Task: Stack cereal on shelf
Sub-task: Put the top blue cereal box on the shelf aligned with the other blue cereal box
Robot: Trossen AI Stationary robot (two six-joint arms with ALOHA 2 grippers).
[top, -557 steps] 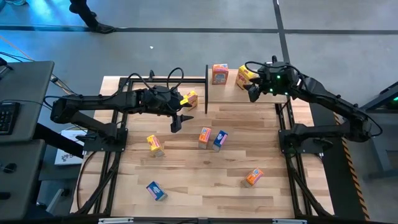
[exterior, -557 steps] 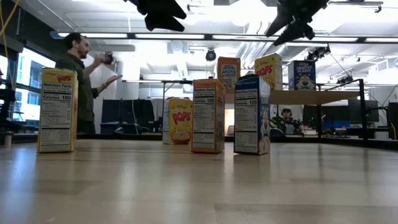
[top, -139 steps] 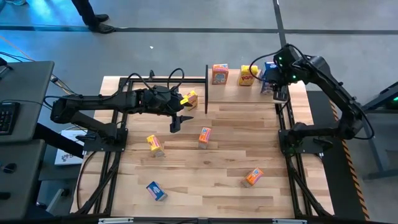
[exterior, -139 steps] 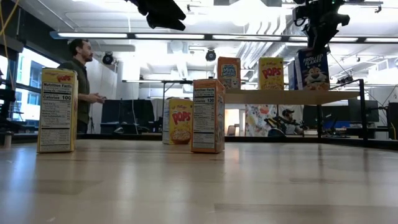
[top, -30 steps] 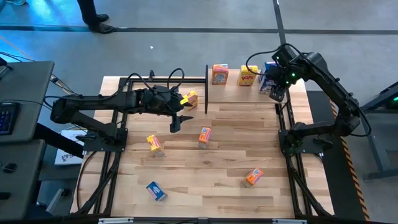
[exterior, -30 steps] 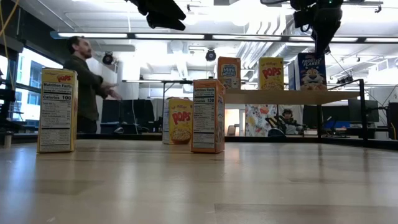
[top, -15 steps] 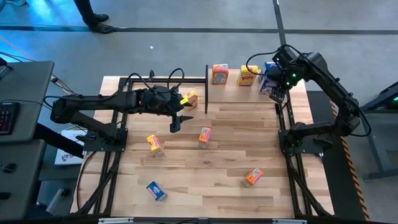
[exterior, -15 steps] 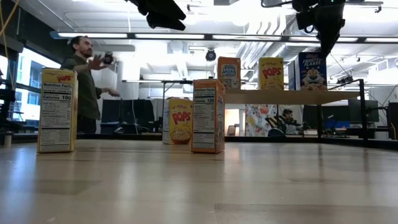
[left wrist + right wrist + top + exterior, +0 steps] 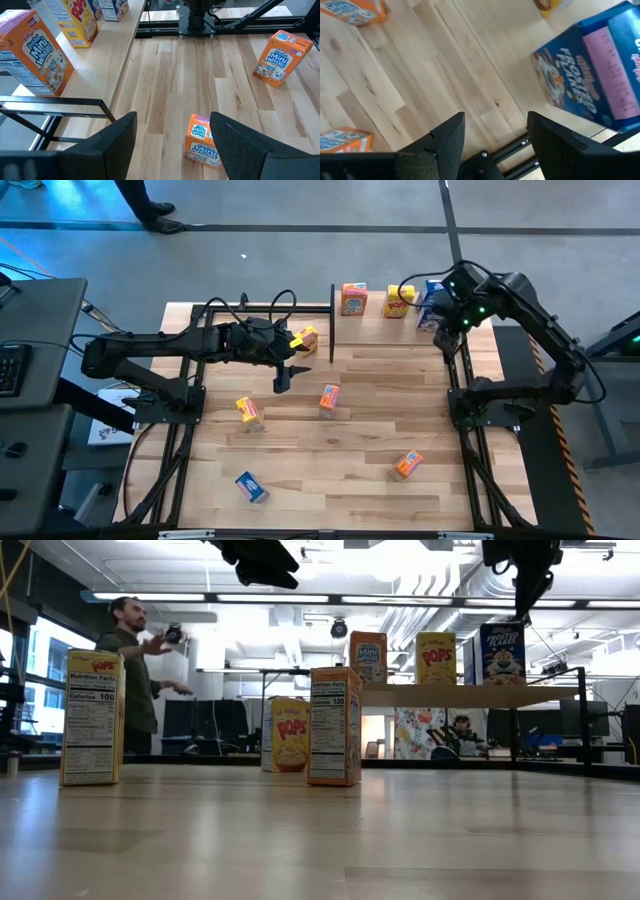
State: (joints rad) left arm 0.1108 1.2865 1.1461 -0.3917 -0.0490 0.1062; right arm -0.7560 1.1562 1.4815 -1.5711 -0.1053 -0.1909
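The shelf (image 9: 385, 330) stands at the table's far edge, right of centre. An orange cereal box (image 9: 353, 298), a yellow one (image 9: 400, 302) and a blue one (image 9: 432, 298) stand upright on it in a row; the low view shows the blue box (image 9: 501, 654) on the board (image 9: 450, 695). My right gripper (image 9: 447, 332) is open and empty, above and just near of the blue box (image 9: 595, 80). My left gripper (image 9: 285, 375) is open and empty, high above the table's middle left, beyond and left of an orange box (image 9: 202, 141).
Loose boxes stand or lie on the tabletop: yellow (image 9: 305, 338) beside the shelf's left posts, yellow (image 9: 248, 412), orange (image 9: 329, 398), orange (image 9: 407, 465), blue (image 9: 251, 486). A person (image 9: 130, 670) moves in the room behind the table.
My right gripper has moved sideways to above the blue box, which stays upright on the shelf's right end. The person in the background has moved their arms.
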